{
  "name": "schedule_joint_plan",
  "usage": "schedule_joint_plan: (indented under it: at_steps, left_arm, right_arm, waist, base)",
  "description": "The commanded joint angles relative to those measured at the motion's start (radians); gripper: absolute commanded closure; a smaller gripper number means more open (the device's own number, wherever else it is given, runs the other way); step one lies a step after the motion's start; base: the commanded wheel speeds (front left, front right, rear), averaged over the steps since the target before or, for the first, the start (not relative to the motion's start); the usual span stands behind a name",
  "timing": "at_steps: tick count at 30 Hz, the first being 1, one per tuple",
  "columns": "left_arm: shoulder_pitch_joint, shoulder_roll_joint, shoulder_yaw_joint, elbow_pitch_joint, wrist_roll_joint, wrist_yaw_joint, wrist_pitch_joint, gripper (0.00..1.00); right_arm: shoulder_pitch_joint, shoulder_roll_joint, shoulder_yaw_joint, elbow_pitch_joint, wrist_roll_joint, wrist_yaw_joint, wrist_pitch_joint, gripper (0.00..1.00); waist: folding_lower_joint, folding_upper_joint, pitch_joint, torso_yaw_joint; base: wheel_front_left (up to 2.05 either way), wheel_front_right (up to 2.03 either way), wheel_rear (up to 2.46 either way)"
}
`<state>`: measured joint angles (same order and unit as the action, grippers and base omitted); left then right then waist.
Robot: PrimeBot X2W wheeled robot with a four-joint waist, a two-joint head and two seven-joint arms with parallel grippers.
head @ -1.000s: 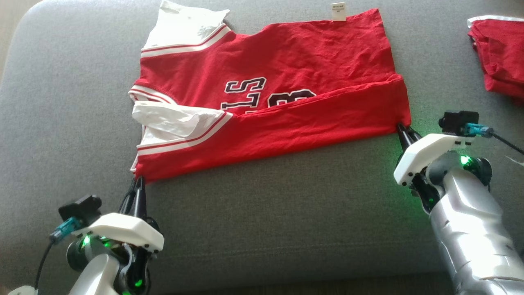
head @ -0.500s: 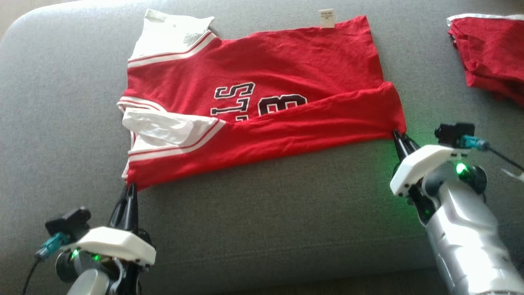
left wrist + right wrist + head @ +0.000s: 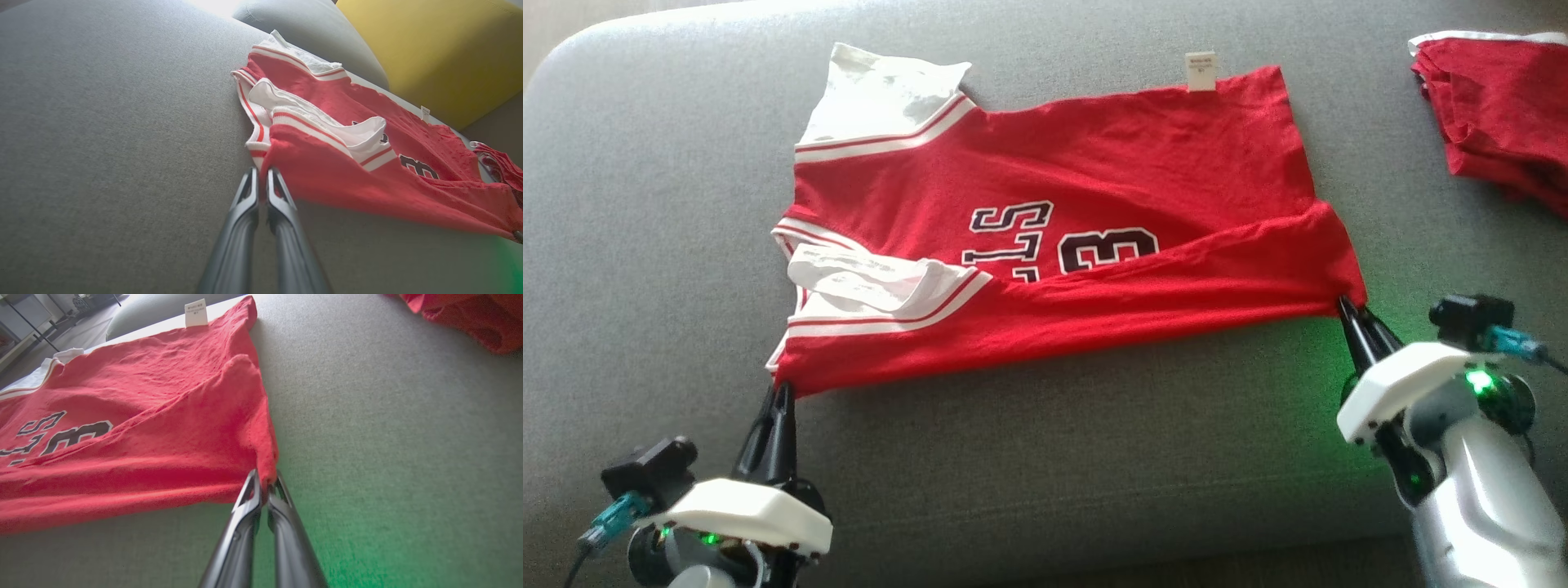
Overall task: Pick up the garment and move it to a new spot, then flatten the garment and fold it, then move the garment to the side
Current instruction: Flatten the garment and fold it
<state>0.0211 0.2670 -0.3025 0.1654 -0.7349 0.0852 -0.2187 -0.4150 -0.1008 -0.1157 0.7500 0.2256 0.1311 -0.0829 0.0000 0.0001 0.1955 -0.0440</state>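
Pinching garment (image 3: 1094,163): left hand (image 3: 783,390), right hand (image 3: 1343,301); left wrist view: yellow cushion (image 3: 429,49).

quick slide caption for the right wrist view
Right pincer pinches a corner of the red jersey, lying on the grey cushion.

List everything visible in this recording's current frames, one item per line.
jersey: one, red with white trim, spread on the sofa, near edge folded over
tag: one, white, jersey's far edge
second garment: one, red, bunched at the sofa's far right
sofa: one, grey, under everything
cushion: one, yellow, beyond the jersey
left claw: one, dark, shut on the jersey's near left corner
right claw: one, dark, shut on the jersey's near right corner
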Motion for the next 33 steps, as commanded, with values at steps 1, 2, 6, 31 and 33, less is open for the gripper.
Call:
schedule_joint_plan:
  at_steps: [1, 2, 6, 31, 33]
  left_arm:
    - [-0.014, 0.031, 0.054, -0.035, -0.005, 0.007, -0.009, 1.00]
    - [-0.010, 0.032, 0.054, -0.042, -0.006, 0.009, -0.007, 1.00]
    - [0.019, 0.040, 0.050, -0.084, -0.016, 0.021, 0.021, 1.00]
    - [0.135, 0.053, -0.011, -0.263, -0.038, 0.133, 0.200, 0.18]
    - [0.130, 0.051, -0.018, -0.257, -0.040, 0.137, 0.215, 0.00]
  right_arm:
    - [0.021, -0.014, 0.015, -0.063, 0.010, 0.000, 0.015, 1.00]
    - [0.046, -0.015, 0.012, -0.105, 0.015, 0.000, 0.033, 1.00]
    - [0.171, -0.007, -0.012, -0.317, 0.031, 0.000, 0.136, 1.00]
    - [0.317, 0.022, -0.100, -0.594, -0.072, 0.000, 0.322, 0.00]
    - [0.312, 0.022, -0.106, -0.605, -0.084, 0.000, 0.317, 0.00]
  waist:
    - [0.0000, -0.0001, -0.002, 0.001]
    - [0.0000, -0.0001, -0.004, 0.001]
    - [0.0000, -0.0001, -0.008, -0.006]
    - [0.0000, -0.0001, 0.006, 0.005]
    - [0.0000, -0.0001, 0.002, 0.002]
  base:
    - [0.00, 0.00, 0.00]
    - [0.00, 0.00, 0.00]
    - [0.00, 0.00, 0.00]
    - [0.00, 0.00, 0.00]
    - [0.00, 0.00, 0.00]
